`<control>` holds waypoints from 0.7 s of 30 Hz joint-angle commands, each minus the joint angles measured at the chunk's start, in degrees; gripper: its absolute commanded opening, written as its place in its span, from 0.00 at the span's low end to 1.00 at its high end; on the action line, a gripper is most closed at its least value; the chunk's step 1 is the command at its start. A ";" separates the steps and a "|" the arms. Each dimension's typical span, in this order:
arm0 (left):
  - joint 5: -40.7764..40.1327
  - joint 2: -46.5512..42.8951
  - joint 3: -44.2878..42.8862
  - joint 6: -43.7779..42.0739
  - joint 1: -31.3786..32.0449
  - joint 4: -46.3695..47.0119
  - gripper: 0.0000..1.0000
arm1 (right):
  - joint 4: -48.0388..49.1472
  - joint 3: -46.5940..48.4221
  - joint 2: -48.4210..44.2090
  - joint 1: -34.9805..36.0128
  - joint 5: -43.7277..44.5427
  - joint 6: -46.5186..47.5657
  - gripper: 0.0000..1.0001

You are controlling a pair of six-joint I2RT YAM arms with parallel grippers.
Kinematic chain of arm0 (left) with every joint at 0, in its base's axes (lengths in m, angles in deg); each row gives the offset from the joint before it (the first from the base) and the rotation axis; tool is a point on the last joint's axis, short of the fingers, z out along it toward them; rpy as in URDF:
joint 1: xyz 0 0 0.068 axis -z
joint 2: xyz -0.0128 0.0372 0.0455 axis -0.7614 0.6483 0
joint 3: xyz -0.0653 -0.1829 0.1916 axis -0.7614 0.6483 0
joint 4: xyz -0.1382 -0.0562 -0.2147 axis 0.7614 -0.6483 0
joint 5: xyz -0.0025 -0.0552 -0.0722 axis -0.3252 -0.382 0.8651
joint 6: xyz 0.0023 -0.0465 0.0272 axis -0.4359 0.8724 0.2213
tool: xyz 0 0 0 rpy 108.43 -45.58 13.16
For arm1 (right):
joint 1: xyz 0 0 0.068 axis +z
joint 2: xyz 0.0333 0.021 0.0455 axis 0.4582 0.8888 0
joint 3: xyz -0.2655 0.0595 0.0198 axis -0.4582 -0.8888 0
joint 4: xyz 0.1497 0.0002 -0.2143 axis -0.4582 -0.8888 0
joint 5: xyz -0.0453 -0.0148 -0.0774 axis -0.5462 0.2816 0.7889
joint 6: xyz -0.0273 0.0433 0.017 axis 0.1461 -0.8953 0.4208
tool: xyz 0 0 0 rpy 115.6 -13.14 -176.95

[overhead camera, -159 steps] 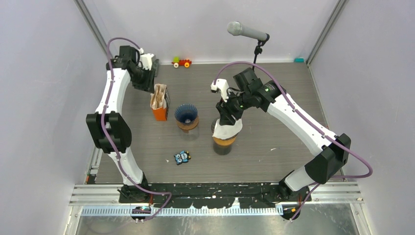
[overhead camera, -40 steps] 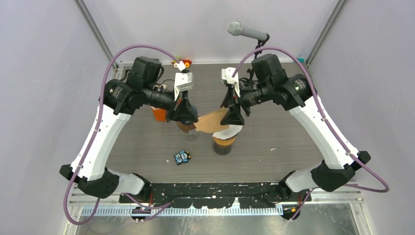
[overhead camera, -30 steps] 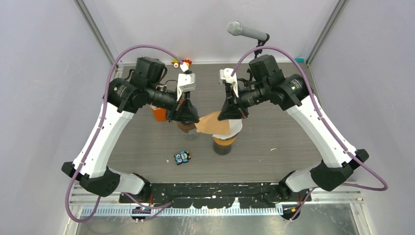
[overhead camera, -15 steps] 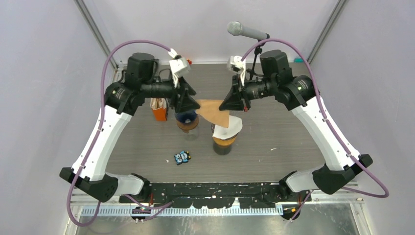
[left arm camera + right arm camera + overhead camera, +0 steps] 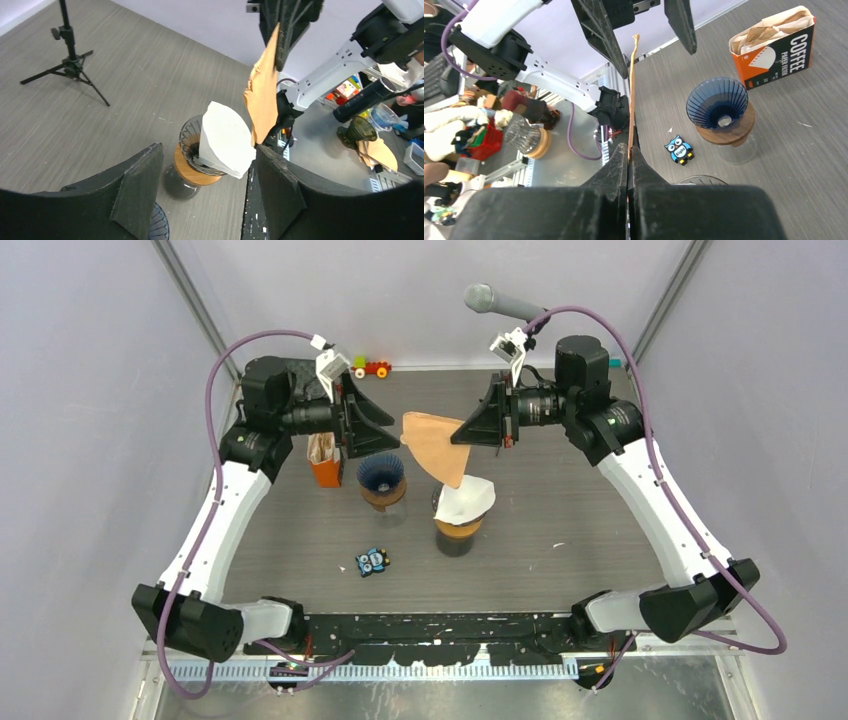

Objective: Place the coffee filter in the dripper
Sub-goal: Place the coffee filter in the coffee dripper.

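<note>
Above the table's back half, left gripper hangs with fingers spread, holding nothing, near the orange filter box and the empty blue dripper. Brown coffee filter hangs in mid-air between the arms, one edge pinched in the right gripper, above a second dripper carrying a white filter

A grey wood-grain worktop is boxed in by pale lilac walls at 9, 12 and 3 o'clock, with metal posts in the far corners. A microphone on a black tripod stands at 1 o'clock. A metal rail runs along 6 o'clock. The light is soft and even.
</note>
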 commanded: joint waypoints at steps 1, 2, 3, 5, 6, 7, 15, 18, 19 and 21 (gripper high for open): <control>5.17 -2.90 1.04 2.79 0.52 7.94 0.67 | 12.89 -2.42 -1.13 -1.03 -4.22 -10.97 0.01; 4.63 -2.94 1.13 2.77 0.53 7.97 0.65 | 14.30 -2.89 -1.14 -1.23 -4.58 -12.15 0.00; 4.46 -2.89 1.25 2.79 0.53 8.07 0.63 | 15.48 -3.29 -1.12 -1.33 -4.75 -13.13 0.01; 4.41 -2.85 1.41 3.07 0.68 8.45 0.60 | 16.88 -3.90 -1.16 -1.48 -4.86 -14.02 0.01; 4.26 -2.78 1.51 3.28 0.89 8.69 0.59 | 17.23 -4.15 -1.12 -1.47 -5.07 -14.47 0.01; 3.79 -2.71 1.59 3.32 1.07 8.85 0.59 | 17.97 -4.43 -1.12 -1.49 -5.40 -15.03 0.01; 1.13 -0.14 -0.15 5.78 1.41 10.74 0.55 | 21.68 -6.07 -1.28 -1.51 -6.90 -17.83 0.00; 0.72 0.59 -1.08 6.28 1.42 10.79 0.54 | 22.05 -6.47 -1.22 -1.54 -7.22 -17.86 0.01; 0.28 0.76 -1.32 6.31 1.41 10.72 0.53 | 22.12 -6.55 -1.21 -1.56 -7.48 -17.98 0.00; -0.52 0.99 -1.58 6.31 1.41 10.58 0.53 | 22.77 -6.78 -1.12 -1.52 -8.04 -18.53 0.01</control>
